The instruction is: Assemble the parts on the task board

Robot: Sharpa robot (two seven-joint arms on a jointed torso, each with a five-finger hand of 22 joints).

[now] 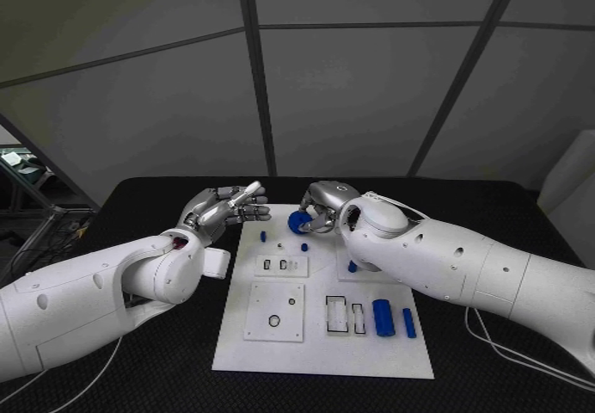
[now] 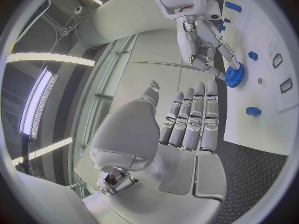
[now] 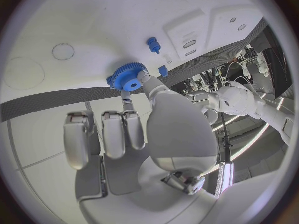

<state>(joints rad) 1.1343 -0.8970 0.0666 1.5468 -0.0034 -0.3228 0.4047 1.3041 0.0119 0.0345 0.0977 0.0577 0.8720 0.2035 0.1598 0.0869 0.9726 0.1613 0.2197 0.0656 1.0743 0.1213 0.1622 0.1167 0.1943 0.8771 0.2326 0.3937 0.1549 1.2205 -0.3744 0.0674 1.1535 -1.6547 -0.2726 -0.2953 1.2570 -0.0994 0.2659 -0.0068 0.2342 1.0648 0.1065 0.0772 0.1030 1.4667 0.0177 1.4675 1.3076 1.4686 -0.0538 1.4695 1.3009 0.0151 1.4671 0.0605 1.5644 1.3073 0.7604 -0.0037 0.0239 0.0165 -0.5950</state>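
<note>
Pinching a blue gear (image 1: 299,223) in its fingers, the right hand (image 1: 325,209) holds it over the task board's (image 1: 322,353) far edge, probably for seating. Just beside that edge, the left hand (image 1: 224,209) hovers spread, empty.

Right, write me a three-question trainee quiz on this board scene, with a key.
1. True or false: the right hand holds a blue gear.
2. The left hand is: A) gripping a part, B) holding nothing with fingers extended, C) pressing on the task board.
3. Fill in: near the board's edge closest to the robot, two blue ____ parts lie side by side.

Key:
1. True; the right hand pinches the gear at its fingertips.
2. B.
3. Bar-shaped (elongated).
</note>
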